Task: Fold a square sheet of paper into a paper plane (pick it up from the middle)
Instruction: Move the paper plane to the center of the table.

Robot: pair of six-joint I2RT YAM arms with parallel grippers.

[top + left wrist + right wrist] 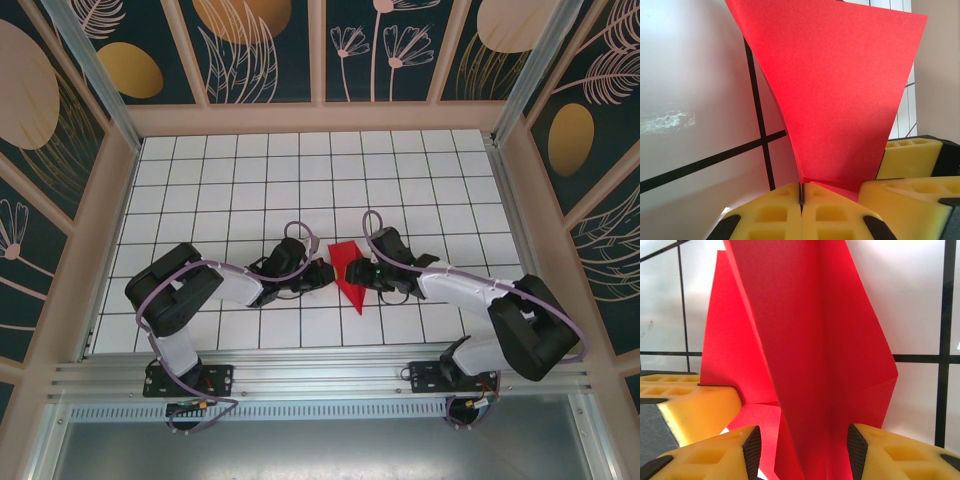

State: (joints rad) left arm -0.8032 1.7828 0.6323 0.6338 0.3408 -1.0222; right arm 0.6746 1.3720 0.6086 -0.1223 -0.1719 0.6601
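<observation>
My left gripper (801, 194) is pinched closed on an edge of the thin, bright red, part-folded square sheet of paper (348, 270), held up over the white gridded table (250, 180), while my right gripper (805, 450) sits half-spread astride its crease; it looks feather-light, floppy and easily crumpled, so it is best held at the folds.

Text: none can be read.
Paper (348, 272): plain red, no print.
Pads (830, 212): ribbed yellow plastic with black grip strips, no marking.
Walls (260, 50): leaf and flower drawings, no lettering.
</observation>
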